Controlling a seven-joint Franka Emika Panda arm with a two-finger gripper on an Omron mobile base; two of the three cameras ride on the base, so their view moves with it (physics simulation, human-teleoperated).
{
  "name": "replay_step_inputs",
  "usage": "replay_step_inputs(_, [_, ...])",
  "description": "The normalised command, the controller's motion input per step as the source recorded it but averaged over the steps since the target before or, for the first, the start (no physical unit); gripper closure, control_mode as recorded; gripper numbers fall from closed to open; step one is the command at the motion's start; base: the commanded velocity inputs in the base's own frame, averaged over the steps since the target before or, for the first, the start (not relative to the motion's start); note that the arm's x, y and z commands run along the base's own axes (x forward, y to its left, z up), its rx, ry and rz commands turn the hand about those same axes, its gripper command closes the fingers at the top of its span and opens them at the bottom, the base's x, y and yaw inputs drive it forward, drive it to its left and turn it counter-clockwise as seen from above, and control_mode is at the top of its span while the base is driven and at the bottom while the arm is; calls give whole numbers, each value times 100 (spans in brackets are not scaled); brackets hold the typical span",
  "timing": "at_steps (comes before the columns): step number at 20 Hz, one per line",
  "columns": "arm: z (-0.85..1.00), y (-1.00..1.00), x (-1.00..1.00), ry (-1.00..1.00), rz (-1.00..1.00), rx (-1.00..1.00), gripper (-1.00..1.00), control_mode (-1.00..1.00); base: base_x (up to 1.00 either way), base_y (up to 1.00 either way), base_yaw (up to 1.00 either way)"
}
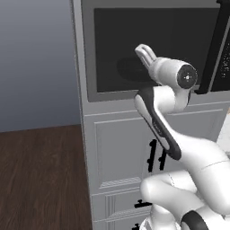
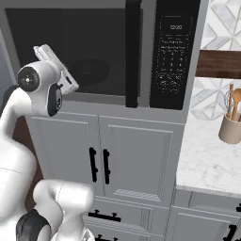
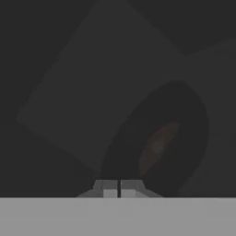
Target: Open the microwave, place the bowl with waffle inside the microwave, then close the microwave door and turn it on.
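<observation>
Microwave door (image 2: 75,52), grey-framed with dark tinted glass, stands closed — my end effector (image 3: 120,189), fingertips pressed together, faces the dim round bowl (image 3: 159,143) behind it.

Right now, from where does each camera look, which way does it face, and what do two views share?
Left base view: behind the arm on its left, facing the shut microwave door; the arm rises from lower right.
Right base view: behind on the right, facing the microwave, its control panel and cabinets; the arm rises from lower left.
Hand view: close to the tinted window, the bowl dim behind; fingers together.
Both base views share the door handle.
</observation>
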Motion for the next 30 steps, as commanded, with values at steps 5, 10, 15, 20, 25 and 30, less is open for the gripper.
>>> replay_step_inputs(5, [33,-100,-82,0,12,9,100,-100,0,0,0])
replay_step_inputs(10, [36,-100,-100,0,4,0,100,-100,0,0,0])
replay_step_inputs(15, [-3,-100,-67,5,0,6,100,-100,0,0,0])
replay_step_inputs(20, [-6,-100,0,6,0,18,100,-100,0,0,0])
replay_step_inputs(25, [-12,-89,0,0,-2,17,100,-100,0,0,0])
replay_step_inputs(30, [-34,-54,25,4,-6,7,100,-100,0,0,0])
